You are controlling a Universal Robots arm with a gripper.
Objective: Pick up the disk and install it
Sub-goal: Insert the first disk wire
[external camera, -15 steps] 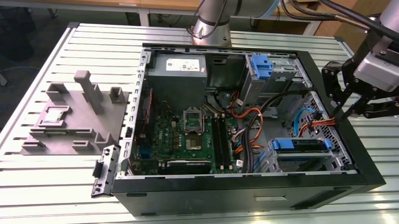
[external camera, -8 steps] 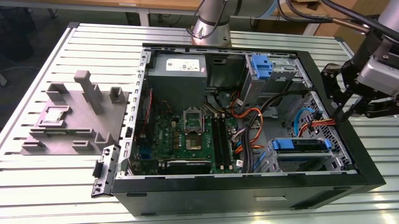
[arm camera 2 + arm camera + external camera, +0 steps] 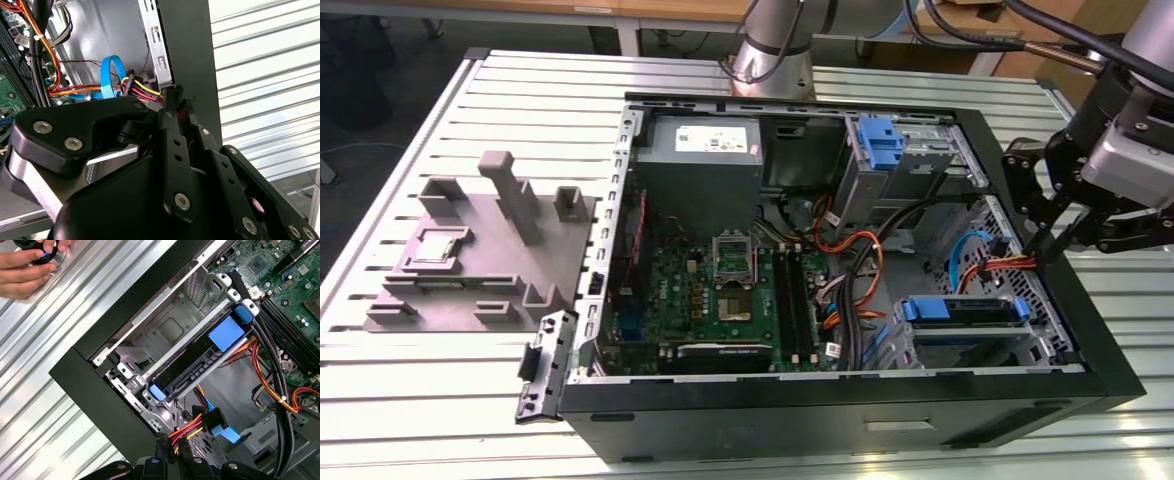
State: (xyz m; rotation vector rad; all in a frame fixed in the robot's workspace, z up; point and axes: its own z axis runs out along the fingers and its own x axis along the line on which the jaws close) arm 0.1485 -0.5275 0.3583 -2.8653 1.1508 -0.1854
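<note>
The open computer case (image 3: pixel 1014 395) lies on the slatted table (image 3: pixel 440 380), its side wall directly below the end effector. The green motherboard (image 3: pixel 720 290) sits well away from it, toward the exterior view's left. Orange and red cables (image 3: pixel 854 270) run between the two. A grey fixture block (image 3: pixel 480 260) (outside the case) stands farthest away.

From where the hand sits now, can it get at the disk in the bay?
Probably yes. The disk sits in its bay with its upper face uncovered, and the hand hangs at the case wall beside it. The cables bunch between them, so they could snag.
</note>
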